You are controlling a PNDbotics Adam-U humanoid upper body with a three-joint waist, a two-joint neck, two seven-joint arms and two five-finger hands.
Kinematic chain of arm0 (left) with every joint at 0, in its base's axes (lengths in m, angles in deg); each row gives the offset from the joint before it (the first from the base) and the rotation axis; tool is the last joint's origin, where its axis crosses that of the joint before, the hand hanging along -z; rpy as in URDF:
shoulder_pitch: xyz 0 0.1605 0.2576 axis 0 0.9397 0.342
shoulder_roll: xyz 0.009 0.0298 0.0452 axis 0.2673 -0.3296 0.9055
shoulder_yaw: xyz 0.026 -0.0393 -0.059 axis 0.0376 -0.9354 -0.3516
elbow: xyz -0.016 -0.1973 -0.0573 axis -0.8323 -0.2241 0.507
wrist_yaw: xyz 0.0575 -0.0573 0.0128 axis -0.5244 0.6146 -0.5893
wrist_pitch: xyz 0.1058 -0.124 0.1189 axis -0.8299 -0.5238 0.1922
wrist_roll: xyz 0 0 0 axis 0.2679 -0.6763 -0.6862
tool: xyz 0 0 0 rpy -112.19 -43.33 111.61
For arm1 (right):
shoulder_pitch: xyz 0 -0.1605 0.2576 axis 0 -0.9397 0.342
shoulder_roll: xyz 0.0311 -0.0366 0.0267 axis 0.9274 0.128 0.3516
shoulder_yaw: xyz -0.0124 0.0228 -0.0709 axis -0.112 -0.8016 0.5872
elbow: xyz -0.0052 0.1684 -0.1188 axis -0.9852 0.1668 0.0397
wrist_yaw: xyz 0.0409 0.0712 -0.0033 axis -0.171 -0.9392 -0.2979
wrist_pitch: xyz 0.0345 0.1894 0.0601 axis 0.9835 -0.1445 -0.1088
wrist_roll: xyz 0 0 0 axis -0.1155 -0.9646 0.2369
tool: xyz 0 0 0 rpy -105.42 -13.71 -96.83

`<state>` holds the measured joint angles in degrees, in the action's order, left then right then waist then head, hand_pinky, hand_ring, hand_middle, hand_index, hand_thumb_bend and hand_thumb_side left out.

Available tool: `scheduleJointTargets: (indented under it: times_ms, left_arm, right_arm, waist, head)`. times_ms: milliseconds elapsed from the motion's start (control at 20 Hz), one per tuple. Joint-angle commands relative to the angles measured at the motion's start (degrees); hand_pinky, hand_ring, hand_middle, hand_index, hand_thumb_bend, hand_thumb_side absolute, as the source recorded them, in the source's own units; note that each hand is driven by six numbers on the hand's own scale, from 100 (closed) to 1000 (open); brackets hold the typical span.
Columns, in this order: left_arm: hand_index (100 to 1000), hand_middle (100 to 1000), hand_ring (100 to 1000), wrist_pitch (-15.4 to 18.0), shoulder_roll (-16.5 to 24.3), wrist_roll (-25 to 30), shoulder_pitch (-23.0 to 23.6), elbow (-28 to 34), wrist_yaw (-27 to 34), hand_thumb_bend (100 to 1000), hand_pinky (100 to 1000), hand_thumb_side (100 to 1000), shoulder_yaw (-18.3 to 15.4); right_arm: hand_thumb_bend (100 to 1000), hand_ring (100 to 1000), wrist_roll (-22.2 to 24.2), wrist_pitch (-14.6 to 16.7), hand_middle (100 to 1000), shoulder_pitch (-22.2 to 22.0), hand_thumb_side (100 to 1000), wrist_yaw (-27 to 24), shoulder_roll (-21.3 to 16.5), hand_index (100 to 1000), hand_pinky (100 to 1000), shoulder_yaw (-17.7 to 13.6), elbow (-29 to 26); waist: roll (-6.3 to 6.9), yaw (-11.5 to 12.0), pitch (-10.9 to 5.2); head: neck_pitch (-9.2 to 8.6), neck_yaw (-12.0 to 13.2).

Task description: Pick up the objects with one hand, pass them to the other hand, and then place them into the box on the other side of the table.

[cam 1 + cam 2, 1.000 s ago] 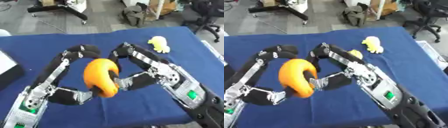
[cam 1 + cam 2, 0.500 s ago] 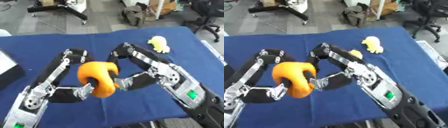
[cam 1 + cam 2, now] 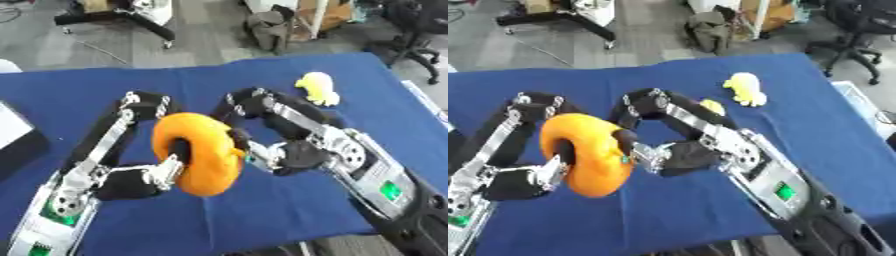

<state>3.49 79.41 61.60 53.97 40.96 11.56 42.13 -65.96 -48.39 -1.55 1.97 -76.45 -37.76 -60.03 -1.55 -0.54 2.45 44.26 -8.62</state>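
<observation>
The orange ring (image 3: 199,154), a soft doughnut-shaped thing, is held upright above the blue table (image 3: 79,95), between the 2 hands and in front of the robot's chest. The left hand (image 3: 166,171) has a finger pushed into the ring's centre hole with others curled over its upper left side, so it grasps the ring. The right hand (image 3: 642,152) meets the ring's right edge; dark fingertips lie on the rim, but whether they clamp it or only touch it cannot be told.

This looks like the handover step: the ring is off the table and both hands are on it. The next move seems to call for one hand to close securely on the rim while the other lets go, and then a carry to the box. Part of a white box (image 3: 16,131) shows at the table's left edge.

A yellow toy (image 3: 318,88) lies on the far right of the table, well apart from the hands, and a small yellow thing (image 3: 712,106) shows behind the right arm.
</observation>
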Motion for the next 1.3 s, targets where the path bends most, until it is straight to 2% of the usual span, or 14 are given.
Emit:
scheduleJointTargets:
  times_ms: [50,300,600,750,850,1000,1150,1300]
  left_arm:
    - [332,378,590,0.02,0.61,-0.24,-0.45,0.32,0.20,100,709,462,-0.49]
    - [330,376,589,0.12,0.70,-0.02,-0.53,0.34,0.05,100,709,462,-0.51]
    - [331,376,589,0.16,0.72,-0.10,-0.43,0.26,-0.27,100,708,459,-0.66]
    - [333,377,587,0.04,1.10,-0.59,-0.48,0.28,-0.70,100,706,445,-1.28]
    - [335,377,583,-0.30,2.02,-1.45,-0.65,0.36,-1.54,100,700,421,-2.51]
    - [341,376,569,-1.46,5.13,-3.84,-1.32,1.10,-4.21,100,684,331,-5.75]
    - [349,368,541,-3.50,11.16,-7.22,-2.52,2.40,-7.74,100,654,188,-10.24]
    - [352,359,519,-6.66,18.99,-10.44,-3.71,1.79,-11.82,100,629,100,-14.59]
  right_arm:
    - [100,816,-2.12,1.97,715,0.30,662,-1.10,-0.03,554,704,-2.91,-1.22]
    - [100,860,-4.20,3.02,807,0.69,695,-1.66,0.87,691,750,-4.89,-1.22]
    - [100,849,-6.91,3.18,804,1.04,648,-0.22,2.62,705,746,-6.66,-1.22]
    - [100,835,-8.58,3.77,787,0.96,612,0.63,2.58,695,736,-7.58,-1.22]
    - [100,822,-9.63,4.23,763,0.38,620,1.23,2.47,665,727,-8.38,-1.22]
    - [100,818,-10.97,3.90,751,-1.57,687,1.99,2.33,646,722,-9.22,-1.22]
    - [100,815,-11.78,3.00,741,-3.73,733,2.85,2.26,628,718,-9.57,-1.22]
    - [100,812,-12.38,2.22,736,-4.77,747,3.55,2.53,624,716,-9.64,-1.22]
  waist:
    - [0.08,-0.20,-0.41]
    - [0.18,-0.30,-0.26]
    - [0.27,-0.39,-0.15]
    - [0.33,-0.39,-0.17]
    - [0.38,-0.35,-0.10]
    - [0.56,-0.26,0.06]
    - [0.81,-0.27,0.22]
    - [1.14,-0.58,0.44]
  head:
    - [-0.14,0.21]
    - [-0.14,0.20]
    - [-0.14,0.28]
    - [-0.14,1.73]
    - [-0.14,4.99]
    - [-0.14,12.08]
    - [-0.14,18.47]
    - [-0.14,23.25]
